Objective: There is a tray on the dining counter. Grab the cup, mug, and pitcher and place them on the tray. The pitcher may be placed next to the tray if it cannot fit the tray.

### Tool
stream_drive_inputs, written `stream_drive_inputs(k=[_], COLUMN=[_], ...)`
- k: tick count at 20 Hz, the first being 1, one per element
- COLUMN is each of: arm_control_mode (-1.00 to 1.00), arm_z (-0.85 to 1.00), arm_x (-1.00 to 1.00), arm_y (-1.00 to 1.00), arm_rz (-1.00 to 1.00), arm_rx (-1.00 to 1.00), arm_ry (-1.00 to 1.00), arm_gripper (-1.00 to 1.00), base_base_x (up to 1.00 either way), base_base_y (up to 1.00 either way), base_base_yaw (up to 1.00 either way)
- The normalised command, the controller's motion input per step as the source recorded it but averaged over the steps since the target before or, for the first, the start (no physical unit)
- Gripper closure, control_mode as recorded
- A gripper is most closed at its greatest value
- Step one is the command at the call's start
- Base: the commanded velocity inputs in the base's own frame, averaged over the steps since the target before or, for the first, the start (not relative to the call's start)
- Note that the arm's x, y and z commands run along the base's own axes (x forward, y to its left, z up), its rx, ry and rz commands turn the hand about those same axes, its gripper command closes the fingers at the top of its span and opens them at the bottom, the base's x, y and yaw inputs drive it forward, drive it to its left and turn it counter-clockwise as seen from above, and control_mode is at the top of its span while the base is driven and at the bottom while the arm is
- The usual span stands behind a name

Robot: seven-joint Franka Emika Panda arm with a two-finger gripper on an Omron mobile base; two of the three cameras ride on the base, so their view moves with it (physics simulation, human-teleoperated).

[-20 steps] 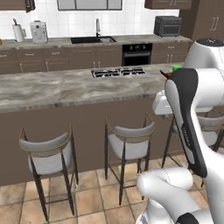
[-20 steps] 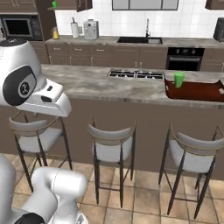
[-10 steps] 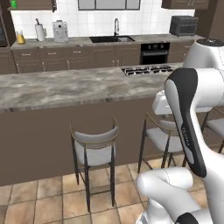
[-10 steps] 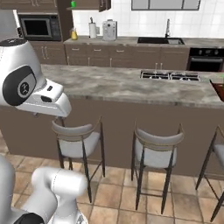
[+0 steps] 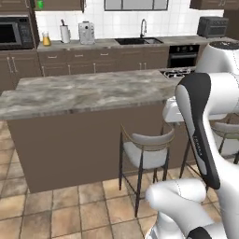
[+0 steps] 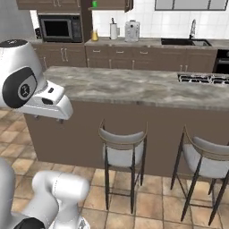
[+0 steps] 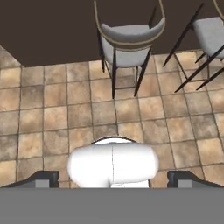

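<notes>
On the far back worktop, at the left of both base views, the pitcher point(image 5: 46, 38) stands upright just beside the microwave point(image 5: 15, 32) — its amber body narrowing upward, so its long axis is vertical. The dining counter point(image 5: 93, 91) lies between it and the robot. The gripper point(image 7: 113, 177), jaws spread wide and empty, points down at floor tiles near a stool point(image 7: 127, 43) — well apart from the pitcher, so I judge the base must travel first.

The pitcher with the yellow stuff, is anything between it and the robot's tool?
Yes. The pitcher stands on the back worktop by the microwave. The whole dining counter and its bar stools lie between it and the open, empty tool, which points at the floor.
</notes>
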Motion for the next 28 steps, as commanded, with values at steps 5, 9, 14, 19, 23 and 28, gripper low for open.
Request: stream_drive_inputs(k=[5,9,14,19,23,28], arm_control_mode=[1.00,1.00,1.00,1.00,1.00,1.00], arm_z=[0.00,0.00,0.00,0.00,0.00,0.00], arm_x=[0.00,0.00,0.00,0.00,0.00,0.00], arm_y=[0.00,0.00,0.00,0.00,0.00,0.00], arm_rz=[0.00,0.00,0.00,0.00,0.00,0.00], arm_rx=[0.00,0.00,0.00,0.00,0.00,0.00], arm_ry=[0.00,0.00,0.00,0.00,0.00,0.00], arm_gripper=[-1.00,-1.00,-1.00,-1.00,-1.00,-1.00], base_base_x=[0.12,0.24,0.31,0.37,0.42,0.52], base_base_y=[1.00,1.00,1.00,1.00,1.00,1.00], base_base_yaw=[0.00,0.00,0.00,0.00,0.00,0.00])
